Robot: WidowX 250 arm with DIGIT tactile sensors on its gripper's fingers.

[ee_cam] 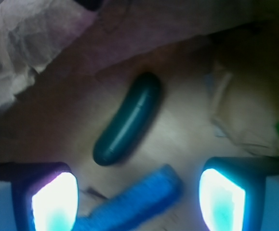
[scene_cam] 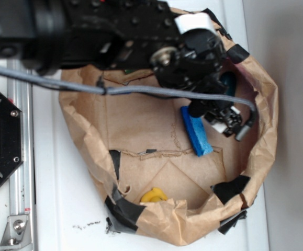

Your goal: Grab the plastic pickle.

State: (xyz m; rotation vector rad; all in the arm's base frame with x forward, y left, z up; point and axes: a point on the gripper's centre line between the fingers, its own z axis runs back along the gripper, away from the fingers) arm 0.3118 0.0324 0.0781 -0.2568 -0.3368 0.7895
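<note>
The gripper (ee_cam: 138, 195) hangs inside the paper bag (scene_cam: 88, 141) with its jaws wide apart and nothing between them. The pickle (ee_cam: 127, 118) lies free on the bag floor, just beyond the blue sponge (ee_cam: 134, 204).

Plastic pickle (ee_cam: 127, 118): dark green, glossy, smooth capsule with rounded ends. Lying flat on brown paper, set diagonally, slightly curved. Untouched, whole. In exterior view, only a dark teal sliver visible.
</note>
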